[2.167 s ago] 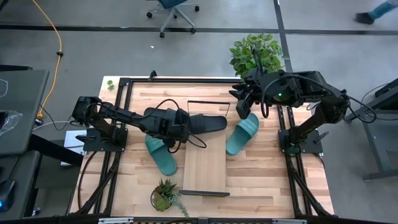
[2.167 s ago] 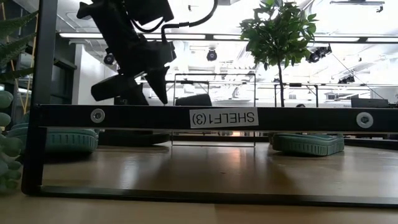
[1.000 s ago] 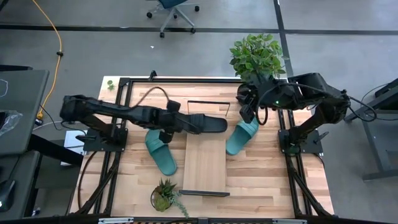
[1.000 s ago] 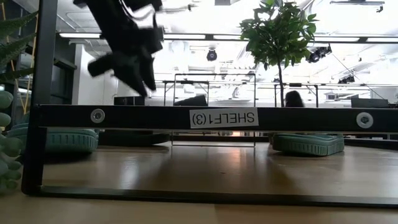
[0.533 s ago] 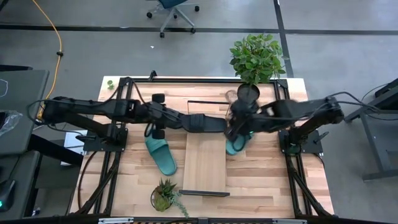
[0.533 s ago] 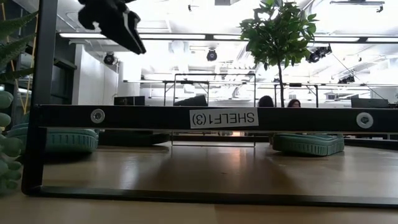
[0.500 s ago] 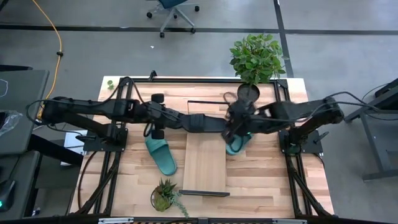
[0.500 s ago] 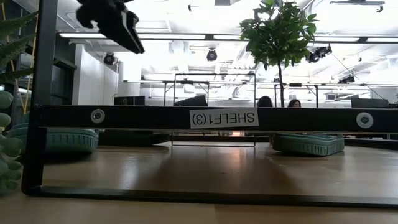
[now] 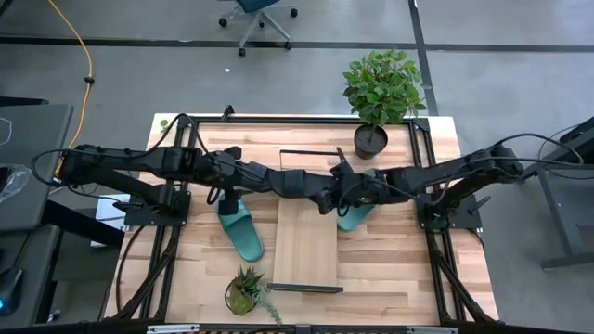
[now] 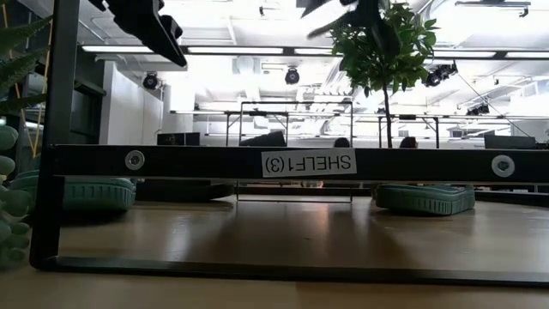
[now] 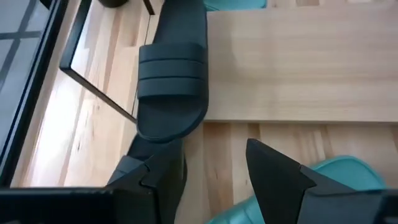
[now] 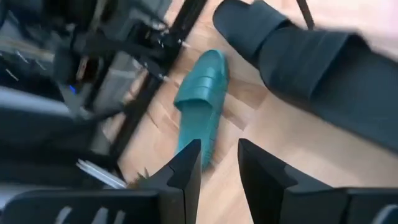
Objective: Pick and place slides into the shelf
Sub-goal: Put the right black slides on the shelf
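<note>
One black slide (image 9: 299, 183) lies sole-down across the far end of the shelf (image 9: 304, 243). In the left wrist view one end of the black slide (image 11: 171, 93) hangs past the board's lower edge. One teal slide (image 9: 239, 228) lies on the table left of the shelf. The other teal slide (image 9: 357, 211) lies to the right, partly under the right arm. My left gripper (image 9: 237, 186) hangs open, left of the black slide and above the table. My right gripper (image 9: 327, 197) is open above the black slide's right end (image 12: 298, 50). A second black slide lies beside the first.
A potted plant (image 9: 379, 93) stands at the far right of the table and a small plant (image 9: 245, 291) at the near edge. The shelf's black rails (image 9: 306, 151) (image 9: 304, 289) close off its short ends. Black frame bars run along both table sides.
My right arm has swung from the table's far right corner toward the middle and now reaches over the black slide's right end. My left gripper has risen and drawn back slightly to the left, still near the black slide's left end. The slides have stayed where they were.
</note>
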